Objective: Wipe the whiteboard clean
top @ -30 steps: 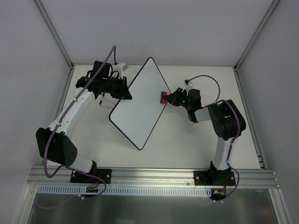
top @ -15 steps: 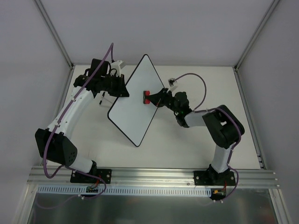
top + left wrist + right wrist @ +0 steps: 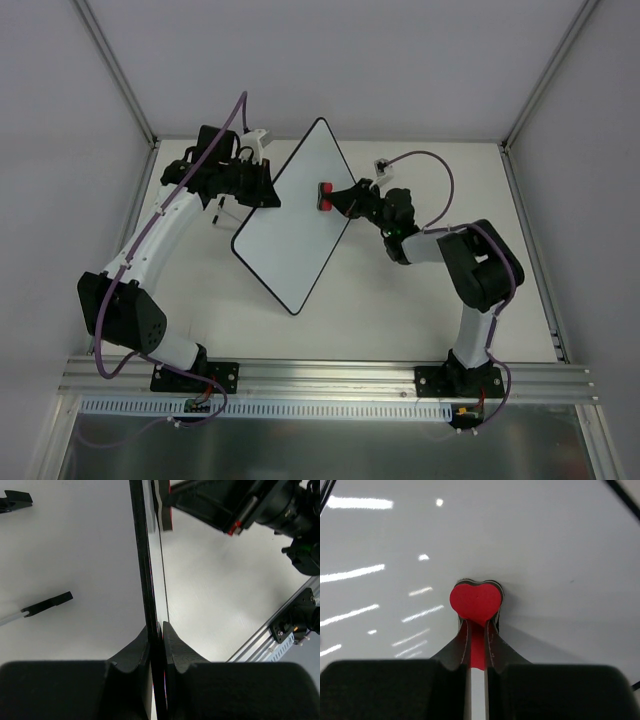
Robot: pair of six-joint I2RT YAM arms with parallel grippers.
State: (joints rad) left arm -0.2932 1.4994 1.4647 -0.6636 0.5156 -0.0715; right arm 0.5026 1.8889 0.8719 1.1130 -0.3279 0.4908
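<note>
Red eraser [image 3: 325, 195], pinched tight in the right gripper [image 3: 477, 627], is sweeping back across the whiteboard [image 3: 290, 240], so wiping is progressing; the left gripper [image 3: 157, 632] is clamping its edge.

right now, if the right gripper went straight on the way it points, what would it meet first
The whiteboard. The right gripper is shut on a red eraser whose front end looks pressed to the board's face, so there seems to be no free way ahead.
</note>
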